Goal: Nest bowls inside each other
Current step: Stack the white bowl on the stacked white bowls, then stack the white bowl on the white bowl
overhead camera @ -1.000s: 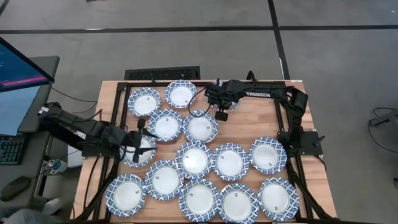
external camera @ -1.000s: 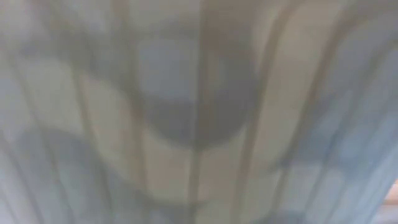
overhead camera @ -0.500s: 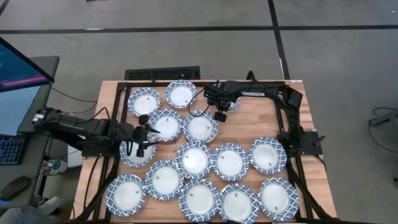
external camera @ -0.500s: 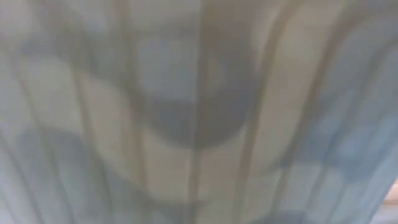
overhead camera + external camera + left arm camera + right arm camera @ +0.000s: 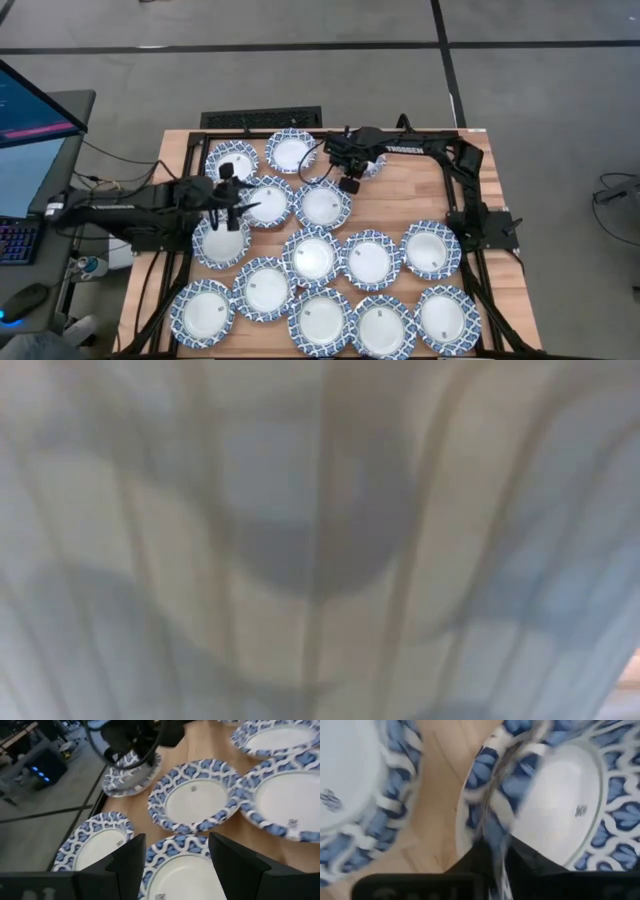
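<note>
In right claw: bowl rim.

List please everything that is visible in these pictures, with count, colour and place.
bowls: about thirteen, white with blue lattice rims, spread over the table.
held bowl: one, same pattern, tilted, near the far edge.
table: one, light wood, centre.
monitor: one, lit blue, left of the table.
keyboard: one, dark, beside the monitor.
left gripper: one, black, open, above the left bowls.
right gripper: one, black, opening around the held bowl's rim.
</note>
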`<act>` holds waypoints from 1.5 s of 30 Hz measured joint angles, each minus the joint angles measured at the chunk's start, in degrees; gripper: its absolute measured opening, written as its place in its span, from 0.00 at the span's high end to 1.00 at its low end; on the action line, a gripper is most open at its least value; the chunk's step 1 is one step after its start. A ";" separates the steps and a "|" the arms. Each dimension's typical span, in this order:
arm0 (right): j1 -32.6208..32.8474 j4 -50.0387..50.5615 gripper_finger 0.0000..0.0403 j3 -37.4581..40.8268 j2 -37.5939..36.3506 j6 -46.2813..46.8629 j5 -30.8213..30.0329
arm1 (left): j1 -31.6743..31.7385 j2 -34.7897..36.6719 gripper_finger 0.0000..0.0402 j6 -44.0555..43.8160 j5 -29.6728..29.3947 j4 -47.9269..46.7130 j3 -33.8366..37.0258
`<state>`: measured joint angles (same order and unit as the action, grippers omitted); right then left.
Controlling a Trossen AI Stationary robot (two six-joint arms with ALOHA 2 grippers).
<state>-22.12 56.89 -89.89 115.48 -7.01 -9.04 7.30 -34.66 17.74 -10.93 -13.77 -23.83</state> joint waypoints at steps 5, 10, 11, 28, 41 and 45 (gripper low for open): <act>1.93 -0.64 0.61 -1.54 -0.07 0.28 2.09 | 4.58 -2.49 0.48 2.74 1.71 3.90 -0.04; 3.74 -0.68 0.45 -1.52 -0.21 5.84 4.50 | 8.06 -5.51 0.48 4.07 6.58 9.25 -0.04; 4.07 -0.53 0.43 -1.55 -0.75 6.82 4.85 | 8.57 -6.15 0.48 3.76 7.43 10.32 -0.02; 1.23 6.17 0.38 -5.02 -8.66 12.70 0.75 | 9.32 -13.37 0.48 -14.00 11.15 13.41 0.00; -3.29 9.04 0.38 -3.89 -5.66 6.73 -3.42 | 9.45 -16.04 0.48 -16.00 13.47 -2.21 0.07; -5.92 11.91 0.38 -3.89 -5.86 5.08 -3.86 | 9.42 -18.92 0.48 -14.46 18.24 -3.08 0.03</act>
<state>-28.04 68.80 -93.78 109.62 -1.93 -12.90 16.72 -53.58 3.28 7.31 -16.84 -23.80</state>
